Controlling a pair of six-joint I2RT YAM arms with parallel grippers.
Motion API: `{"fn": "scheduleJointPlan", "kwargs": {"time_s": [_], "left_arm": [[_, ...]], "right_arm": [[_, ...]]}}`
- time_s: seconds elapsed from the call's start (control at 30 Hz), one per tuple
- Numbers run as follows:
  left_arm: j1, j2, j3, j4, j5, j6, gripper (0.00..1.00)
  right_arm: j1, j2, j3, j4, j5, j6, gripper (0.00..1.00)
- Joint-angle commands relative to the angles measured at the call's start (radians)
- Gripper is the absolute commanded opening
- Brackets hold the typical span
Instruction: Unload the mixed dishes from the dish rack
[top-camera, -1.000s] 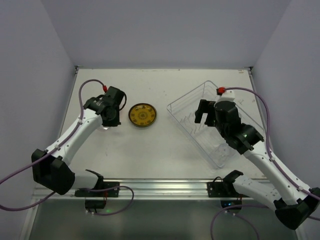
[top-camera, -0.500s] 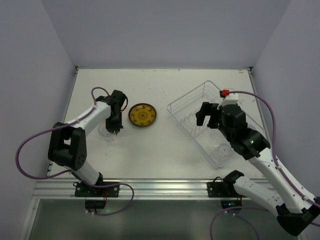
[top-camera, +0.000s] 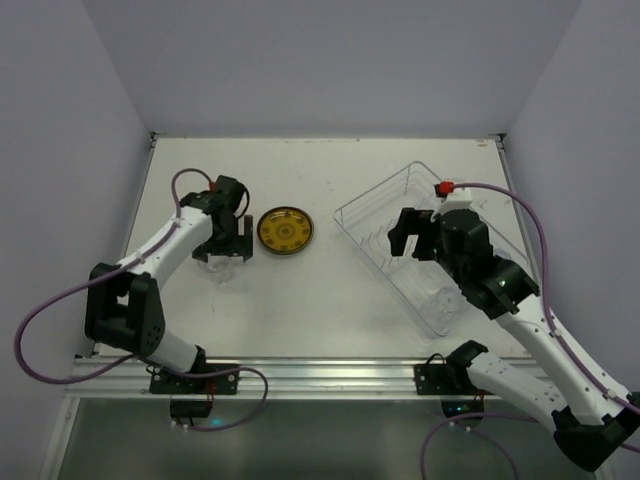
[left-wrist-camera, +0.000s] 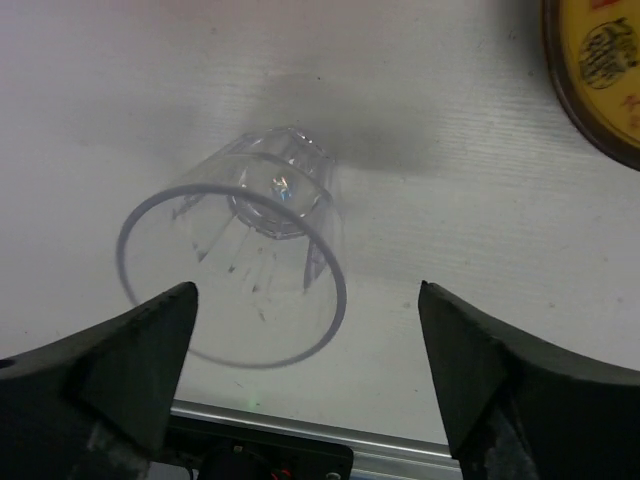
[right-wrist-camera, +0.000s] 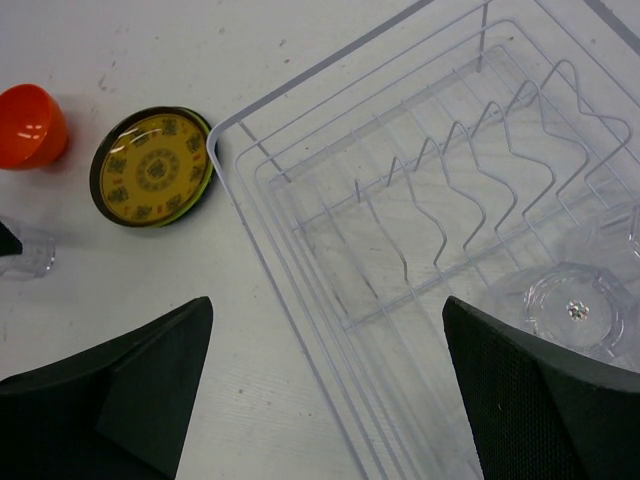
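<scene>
Cup (left-wrist-camera: 235, 275) stands free between wide jaws of the left gripper (left-wrist-camera: 305, 300).
Right gripper (right-wrist-camera: 327, 305) hovers, jaws wide, above the dish rack (right-wrist-camera: 264, 240).

Left wrist view: patterned plate (left-wrist-camera: 600, 80) cut by upper right edge. Right wrist view: orange bowl (right-wrist-camera: 28, 125), clear cup (right-wrist-camera: 28, 252) clipped at left edge.

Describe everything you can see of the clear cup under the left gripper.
The cup is clear plastic, with ribbed walls tapering from a wide round rim to a smaller base. It looks empty and seems to stand upright, mouth up, on the white table, left of the yellow plate. The left gripper hangs open over it, not gripping it.
</scene>
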Motion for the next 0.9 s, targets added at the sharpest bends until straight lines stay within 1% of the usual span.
{"fn": "scheduleJointPlan", "kwargs": {"time_s": [0.0,0.07,0.13,0.17,0.23,0.27,0.33,0.37,0.4,0.43,0.47,0.6,0.7,0.8,0.87], "left_arm": [[0.009,-0.175,0.1,-0.04,-0.036,0.005,0.99],[0.009,-0.264,0.129,-0.05,-0.04,0.007,1.0],[0.009,-0.319,0.175,-0.05,-0.048,0.01,1.0],[0.009,-0.367,0.19,-0.046,-0.041,0.019,1.0],[0.008,-0.41,0.228,-0.026,0.002,0.033,1.0],[0.008,-0.46,0.232,0.023,0.022,0.041,1.0],[0.006,-0.519,0.184,0.106,0.102,0.076,1.0],[0.006,-0.581,0.151,0.158,0.119,0.084,1.0],[0.006,-0.609,0.12,0.245,0.14,0.102,1.0],[0.006,-0.632,0.066,0.278,0.147,0.113,1.0],[0.006,-0.664,0.049,0.316,0.145,0.128,1.0],[0.002,-0.729,-0.021,0.385,0.098,0.147,1.0],[-0.001,-0.764,-0.064,0.427,0.058,0.117,1.0],[-0.001,-0.787,-0.124,0.488,0.055,0.116,1.0],[-0.001,-0.787,-0.143,0.509,0.053,0.128,1.0]], "right_arm": [[-0.003,-0.006,0.014,-0.032,0.005,0.025,0.99],[-0.003,-0.023,0.008,-0.057,0.059,0.06,0.99],[-0.003,-0.032,0.001,-0.095,0.127,0.095,0.99],[-0.003,-0.037,0.0,-0.109,0.149,0.135,0.99],[-0.003,-0.043,-0.006,-0.147,0.175,0.181,0.99],[-0.003,-0.046,-0.011,-0.156,0.184,0.215,0.99],[-0.003,-0.063,-0.026,-0.181,0.189,0.255,0.99],[-0.003,-0.069,-0.032,-0.184,0.194,0.293,0.99],[-0.004,-0.084,-0.043,-0.189,0.2,0.313,0.99],[-0.003,-0.092,-0.046,-0.207,0.208,0.33,0.99],[-0.003,-0.103,-0.051,-0.218,0.217,0.361,0.99],[-0.006,-0.153,-0.069,-0.278,0.272,0.401,0.99],[-0.032,-0.166,-0.06,-0.345,0.248,0.441,0.99],[-0.085,-0.152,-0.052,-0.358,0.202,0.416,0.99],[-0.174,-0.135,-0.054,-0.361,0.154,0.36,0.99]]}}
